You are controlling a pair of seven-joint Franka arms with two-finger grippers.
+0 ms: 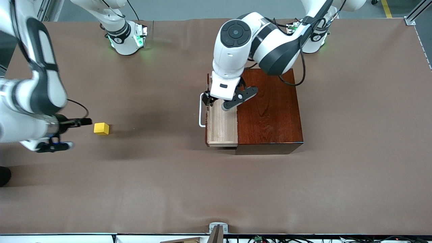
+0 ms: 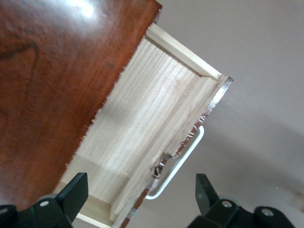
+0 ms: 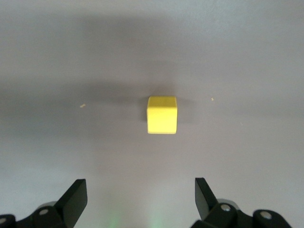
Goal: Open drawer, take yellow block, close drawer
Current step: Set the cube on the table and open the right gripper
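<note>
The drawer (image 1: 221,125) is seen pulled partway out of the box (image 1: 270,111) toward the right arm's end of the table, and its pale floor, as far as it shows, is bare. The block (image 1: 101,128) is not in it: it sits on the table (image 1: 216,189) well apart from the box, at the right arm's end. The taking step is therefore judged done, with the block already set down, and the closing step is judged to be in hand.

The left gripper (image 1: 218,103) is held over the drawer's end farther from the front camera, well above the handle (image 1: 201,113). Its fingers (image 2: 76,192) are spread wide and nothing is gripped; in the left wrist view the handle and the drawer front lie between and below the two fingertips.

The right gripper (image 1: 73,134) is well above the table just beside the block. Its fingers (image 3: 76,194) are likewise wide apart and empty, and in the right wrist view the block lies ahead of them, clear of both. This arm is moving.

For the next move, the left fingers would need to be lowered in front of the drawer, against its face or handle, and a straight push toward the box applied, kept in line with the slide so the drawer is not jammed
</note>
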